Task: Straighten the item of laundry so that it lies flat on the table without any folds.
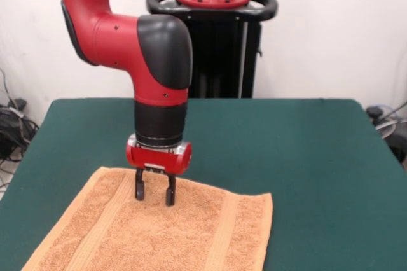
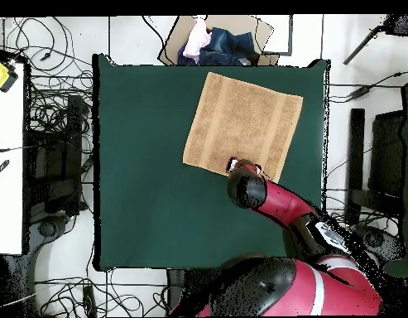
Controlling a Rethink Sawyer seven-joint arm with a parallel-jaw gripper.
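Observation:
The item of laundry (image 1: 159, 229) (image 2: 244, 124) is an orange-tan towel spread flat on the green table (image 1: 305, 156) (image 2: 149, 166), with woven bands running near two edges. I see no folds in it; its near edge runs off the bottom of the front view. My gripper (image 1: 154, 192) points straight down over the towel's far edge, fingers apart, tips at or just above the cloth, nothing held between them. From overhead the arm hides the gripper (image 2: 234, 166) at the towel's edge nearest the robot base.
A cardboard box with blue and pink clothes (image 2: 215, 43) sits just beyond the table's far edge in the overhead view. Cables (image 2: 54, 108) lie on the floor on both sides. A white bench (image 2: 7, 149) stands left.

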